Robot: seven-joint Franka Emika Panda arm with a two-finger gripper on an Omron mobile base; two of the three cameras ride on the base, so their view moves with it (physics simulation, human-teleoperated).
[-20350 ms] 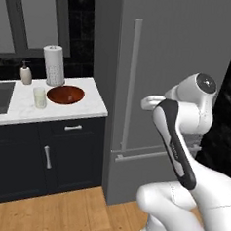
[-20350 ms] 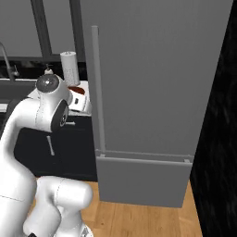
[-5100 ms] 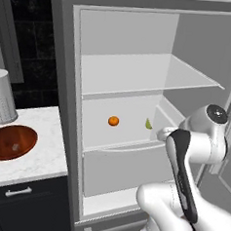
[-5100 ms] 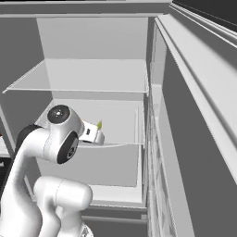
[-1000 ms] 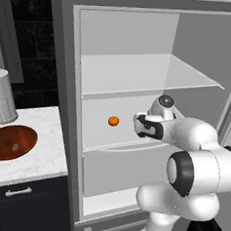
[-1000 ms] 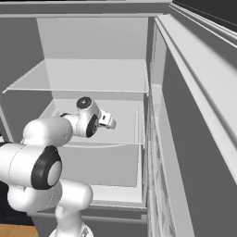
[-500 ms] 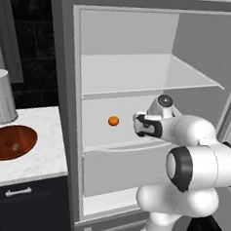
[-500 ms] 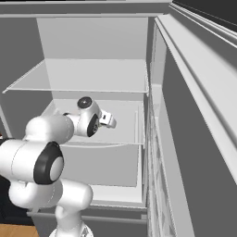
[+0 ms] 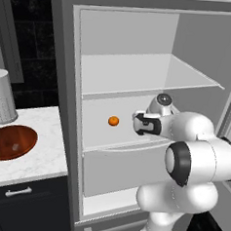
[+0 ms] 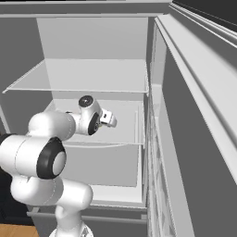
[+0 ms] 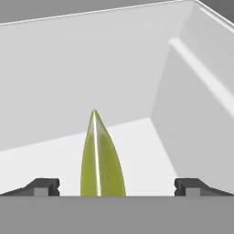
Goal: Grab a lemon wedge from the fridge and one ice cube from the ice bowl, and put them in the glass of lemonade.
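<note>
**Left base view.** The fridge stands open, its pale shelves in view. The arm reaches into the middle shelf, with the hand near the shelf's right half. From here I cannot tell how the jaws stand, because the hand's own body covers them. A small round orange fruit sits on that same shelf, to the left of the hand and apart from it. Below the shelf is a closed drawer front. To the left of the fridge, the ice bowl rests on the marbled bench, with something small and pale lying inside it. A white paper-towel roll stands upright just behind the bowl.

**Right base view.** The open fridge door runs along the right side. The arm bends in from the lower left, and the hand points into the middle compartment, low over the shelf floor.

**Hand view.** The lemon wedge, yellow-green and pointed, stands tip-up on the white shelf floor. It lies between the two dark fingertips, somewhat nearer the left one in the picture. The jaws are released and spread wide, and neither tip touches the wedge. Behind it, the fridge's back wall meets a side wall in a corner.
</note>
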